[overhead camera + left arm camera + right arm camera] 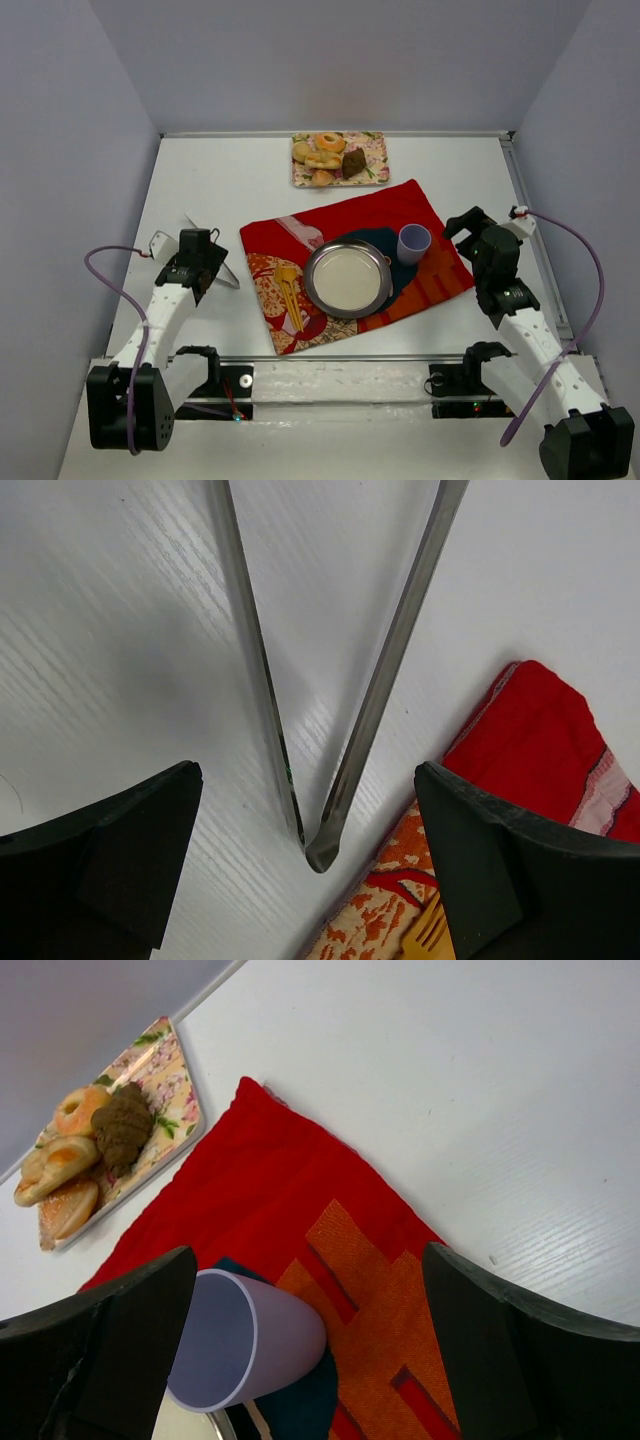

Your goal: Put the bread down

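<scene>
The bread [322, 177] is a small golden-brown roll at the front edge of the floral tray [372, 145] at the back of the table. It also shows in the right wrist view [68, 1208]. It lies beside ring doughnuts [328, 141] and a dark cake piece [353, 162]. The round metal plate [347, 277] sits bare on the red cloth [400, 205]. My left gripper [200, 262] is open and empty over the metal tongs [320, 855], which lie on the table. My right gripper [470, 228] is open and empty, above the cloth's right edge next to the cup.
A lilac cup [414, 242] stands at the plate's right rim, seen low between my right fingers [240, 1340]. A gold fork [290, 295] lies on the cloth left of the plate. Grey walls close in the table on three sides.
</scene>
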`<state>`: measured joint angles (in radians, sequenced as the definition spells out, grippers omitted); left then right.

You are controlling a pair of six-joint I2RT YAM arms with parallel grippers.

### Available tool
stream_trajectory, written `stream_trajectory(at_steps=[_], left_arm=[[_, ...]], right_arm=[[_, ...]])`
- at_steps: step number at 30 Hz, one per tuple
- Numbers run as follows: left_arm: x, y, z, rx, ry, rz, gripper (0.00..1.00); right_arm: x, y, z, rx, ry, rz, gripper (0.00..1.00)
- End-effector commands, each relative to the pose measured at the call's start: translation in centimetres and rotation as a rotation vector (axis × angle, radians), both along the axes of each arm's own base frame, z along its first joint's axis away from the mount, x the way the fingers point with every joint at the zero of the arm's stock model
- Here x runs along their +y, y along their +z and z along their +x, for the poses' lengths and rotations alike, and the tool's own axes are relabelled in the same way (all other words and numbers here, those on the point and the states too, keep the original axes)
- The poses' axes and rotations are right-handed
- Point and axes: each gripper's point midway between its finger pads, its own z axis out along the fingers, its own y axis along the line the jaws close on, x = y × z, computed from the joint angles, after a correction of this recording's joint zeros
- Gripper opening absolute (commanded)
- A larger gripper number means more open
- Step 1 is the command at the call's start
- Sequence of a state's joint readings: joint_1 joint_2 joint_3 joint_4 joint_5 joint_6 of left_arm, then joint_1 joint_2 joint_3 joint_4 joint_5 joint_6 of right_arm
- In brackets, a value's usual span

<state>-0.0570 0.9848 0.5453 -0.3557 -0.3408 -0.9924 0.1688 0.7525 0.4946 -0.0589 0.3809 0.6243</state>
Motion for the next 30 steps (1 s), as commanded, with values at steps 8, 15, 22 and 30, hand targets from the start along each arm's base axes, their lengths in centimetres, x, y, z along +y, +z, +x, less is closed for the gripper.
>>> stream_trajectory(at_steps=[8,15,22,30], left_arm=[[-0.7,-1.4,1.4,0.046,-0.074,0.002,0.99],[-0.4,-2.0,1.9,0.073,-0.072,0.02,0.99],[0.2,-2.6,3.0,0.119,-0.049,0.05,0.99],[0.2,-4.0,4.5,0.184,-0.042,0.052,0.99]], right_arm=[[-0.2,3.0,0.1,-0.106,-0.003,0.007,1.0],[-0.1,2.9,0.2,-0.101,0.001,0.005,1.0],[0.0,3.1,0.1,-0.107,0.004,0.011,1.0],[0.1,3.8,0.3,-0.14,0.012,0.017,1.0]])
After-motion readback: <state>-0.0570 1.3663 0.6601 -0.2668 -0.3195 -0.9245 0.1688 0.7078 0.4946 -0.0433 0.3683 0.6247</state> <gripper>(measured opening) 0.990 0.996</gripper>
